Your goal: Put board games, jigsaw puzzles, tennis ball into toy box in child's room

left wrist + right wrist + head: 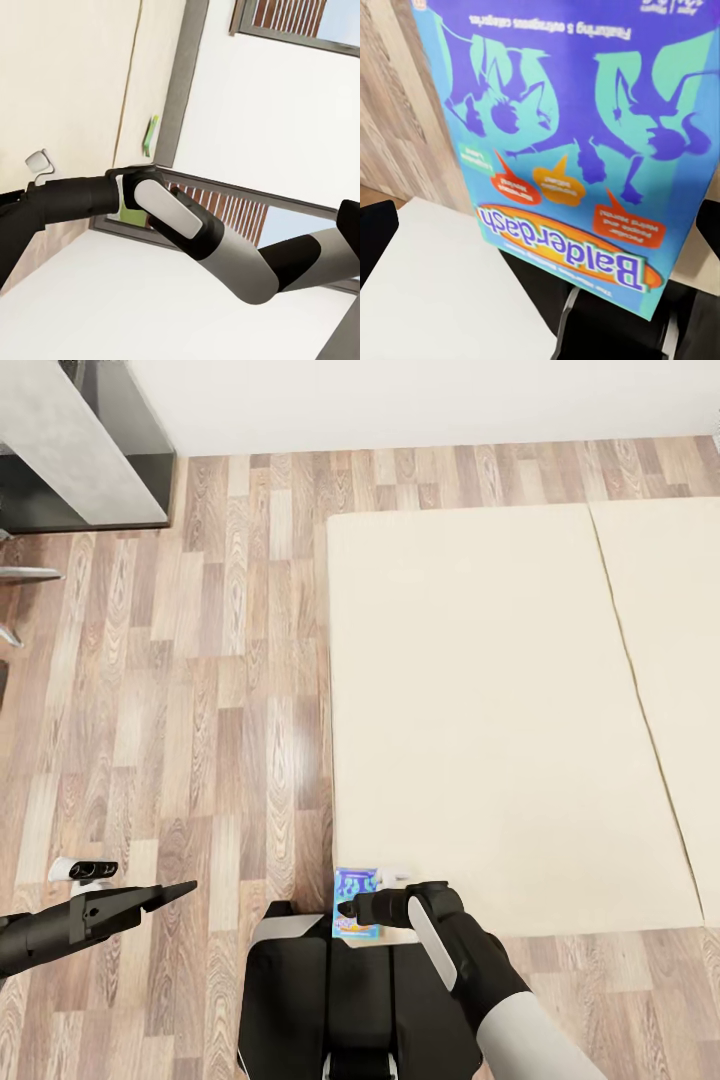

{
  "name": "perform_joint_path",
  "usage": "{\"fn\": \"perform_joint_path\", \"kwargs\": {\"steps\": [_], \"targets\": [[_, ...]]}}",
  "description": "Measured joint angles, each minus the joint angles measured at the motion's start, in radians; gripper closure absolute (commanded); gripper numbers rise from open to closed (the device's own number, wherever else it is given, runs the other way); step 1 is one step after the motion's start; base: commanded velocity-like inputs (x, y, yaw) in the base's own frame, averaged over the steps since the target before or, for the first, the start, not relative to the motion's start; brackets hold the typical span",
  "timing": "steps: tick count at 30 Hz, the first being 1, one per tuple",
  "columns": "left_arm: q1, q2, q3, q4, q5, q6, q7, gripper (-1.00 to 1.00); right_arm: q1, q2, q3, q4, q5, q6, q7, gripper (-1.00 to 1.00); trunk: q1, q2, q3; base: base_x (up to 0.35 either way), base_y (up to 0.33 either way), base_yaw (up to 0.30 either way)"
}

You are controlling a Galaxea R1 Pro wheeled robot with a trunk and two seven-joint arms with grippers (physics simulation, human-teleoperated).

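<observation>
Right wrist view | blue board game (pixel 570 142), orange "Balderdash" banner | right gripper (pixel 350 909) grip unclear | left gripper (pixel 180 891) open

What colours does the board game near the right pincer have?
The board game is blue and turquoise with an orange banner; the right wrist view shows it best.

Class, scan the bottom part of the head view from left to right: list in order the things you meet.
Left gripper → blue board game at the near edge of the bed → right gripper reaching at that box, with its black and grey arm trailing off to the right.
</observation>
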Motion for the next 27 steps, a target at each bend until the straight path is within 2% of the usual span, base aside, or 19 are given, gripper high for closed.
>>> {"fn": "perform_joint_path", "kwargs": {"steps": [27], "targets": [[0.000, 0.000, 0.000, 0.000, 0.000, 0.000, 0.000, -1.00, 0.000, 0.000, -0.006, -0.029, -0.004, 0.017, -0.025, -1.00, 0.000, 0.000, 0.044, 0.000, 0.000, 0.000]]}}
